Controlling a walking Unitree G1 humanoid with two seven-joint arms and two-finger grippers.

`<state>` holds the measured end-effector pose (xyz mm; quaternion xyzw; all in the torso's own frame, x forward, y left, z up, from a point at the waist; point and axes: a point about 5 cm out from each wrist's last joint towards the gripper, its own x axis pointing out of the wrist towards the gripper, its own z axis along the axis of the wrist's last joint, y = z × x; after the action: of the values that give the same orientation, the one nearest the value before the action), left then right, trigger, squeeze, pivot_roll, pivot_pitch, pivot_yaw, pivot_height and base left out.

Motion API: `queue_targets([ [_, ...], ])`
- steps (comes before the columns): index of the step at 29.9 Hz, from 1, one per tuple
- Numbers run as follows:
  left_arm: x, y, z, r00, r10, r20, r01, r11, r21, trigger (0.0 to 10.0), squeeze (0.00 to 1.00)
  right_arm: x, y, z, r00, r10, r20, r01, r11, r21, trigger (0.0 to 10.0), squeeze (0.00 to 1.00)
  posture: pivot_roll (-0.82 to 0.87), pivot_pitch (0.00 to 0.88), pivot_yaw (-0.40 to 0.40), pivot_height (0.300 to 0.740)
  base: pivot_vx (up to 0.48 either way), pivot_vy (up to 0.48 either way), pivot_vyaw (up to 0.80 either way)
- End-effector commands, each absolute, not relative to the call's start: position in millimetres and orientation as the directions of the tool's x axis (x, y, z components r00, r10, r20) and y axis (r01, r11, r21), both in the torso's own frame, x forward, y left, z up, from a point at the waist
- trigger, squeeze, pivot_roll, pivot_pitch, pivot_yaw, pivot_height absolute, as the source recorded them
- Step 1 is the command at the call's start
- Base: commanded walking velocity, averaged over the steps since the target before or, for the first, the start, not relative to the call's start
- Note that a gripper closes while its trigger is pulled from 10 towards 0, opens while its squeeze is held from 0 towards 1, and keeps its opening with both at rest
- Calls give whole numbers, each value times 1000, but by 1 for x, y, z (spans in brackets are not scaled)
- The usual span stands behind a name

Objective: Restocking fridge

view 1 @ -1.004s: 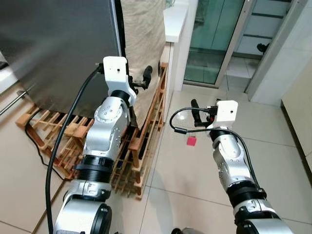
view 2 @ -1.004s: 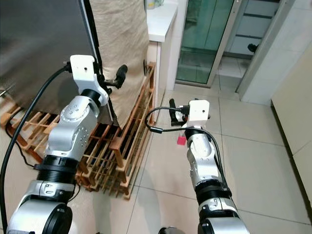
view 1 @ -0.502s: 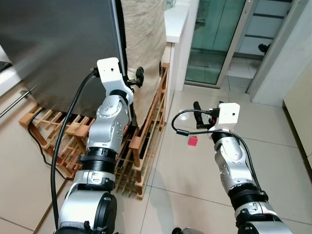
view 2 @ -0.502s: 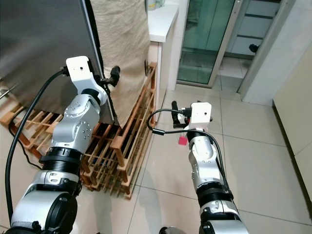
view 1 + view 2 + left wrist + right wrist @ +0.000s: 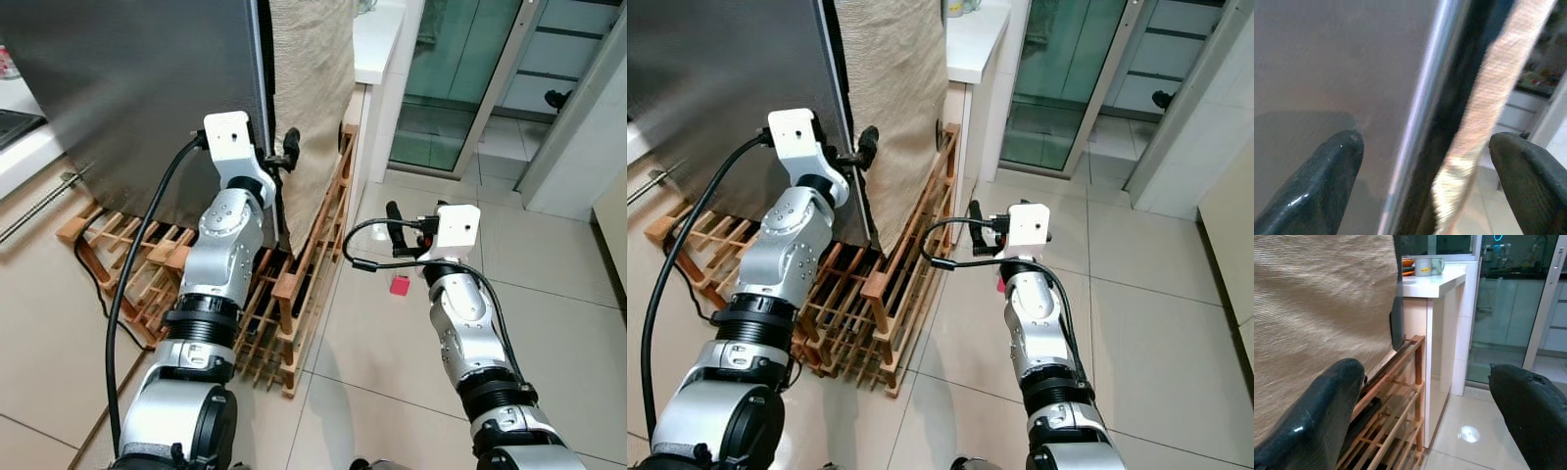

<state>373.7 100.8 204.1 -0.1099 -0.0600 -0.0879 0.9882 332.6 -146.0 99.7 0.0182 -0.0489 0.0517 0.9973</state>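
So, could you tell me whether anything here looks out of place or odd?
Yes: a small red block lies loose on the floor tiles, beside the wooden rack and under the right gripper. Nothing looks spilled or damaged.

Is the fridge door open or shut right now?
Shut, it seems: the grey door lies flush, and the left gripper straddles its edge, fingers spread.
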Motion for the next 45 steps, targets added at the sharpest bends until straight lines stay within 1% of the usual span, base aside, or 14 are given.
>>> queue_targets([
  [1,372,85,223,952,-234,199,270,946,-180,10000,0,331,-146,100,990,97,106,-101,994,32,10000,0,-125,0,39,740,0,0,0],
  [12,365,75,210,949,-270,161,298,936,-187,10000,0,331,-142,98,989,112,91,-116,993,37,10000,0,-109,0,28,740,0,0,0],
  [25,383,79,193,981,-180,79,189,973,-130,10000,0,332,-139,98,989,117,94,-121,992,40,10000,0,-130,0,47,740,0,0,0],
  [27,386,72,196,978,-186,91,196,973,-120,10000,0,331,-139,98,989,116,95,-120,992,38,10000,0,-134,0,50,740,0,0,0],
  [31,385,40,199,926,-355,126,370,920,-126,10000,0,332,-139,101,987,120,102,-125,992,37,10000,0,-149,0,55,740,0,0,0],
  [33,383,21,195,893,-441,83,449,872,-194,10000,0,332,-138,104,986,126,111,-131,991,36,10000,0,-165,0,63,740,0,0,0],
  [36,372,-14,214,775,-599,200,629,703,-333,10000,0,331,-139,106,985,123,121,-128,991,40,10000,0,-185,0,78,740,0,0,0],
  [37,372,-14,214,775,-599,200,629,703,-333,10000,0,331,-139,106,985,123,121,-128,991,40,10000,0,-185,0,78,740,0,0,0],
  [38,364,-29,224,697,-666,266,712,598,-368,10000,0,330,-139,106,985,121,121,-126,991,42,10000,0,-185,0,78,740,0,0,0],
  [39,344,-58,240,503,-782,369,849,365,-382,10000,0,326,-140,102,986,129,108,-134,990,39,10000,0,-211,0,86,740,0,0,0],
  [40,344,-58,240,503,-782,369,849,365,-382,10000,0,326,-140,102,986,129,108,-134,990,39,10000,0,-211,0,86,740,0,0,0],
  [42,326,-74,251,354,-830,430,912,204,-356,10000,0,321,-143,96,987,137,85,-140,989,38,10000,0,-228,0,88,740,0,0,0],
  [43,326,-74,251,354,-830,430,912,204,-356,10000,0,321,-143,96,987,137,85,-140,989,38,10000,0,-228,0,88,740,0,0,0],
  [45,311,-79,254,234,-852,467,949,95,-302,10000,0,305,-161,79,996,88,22,-89,995,46,10000,0,-233,0,83,740,0,0,0],
])
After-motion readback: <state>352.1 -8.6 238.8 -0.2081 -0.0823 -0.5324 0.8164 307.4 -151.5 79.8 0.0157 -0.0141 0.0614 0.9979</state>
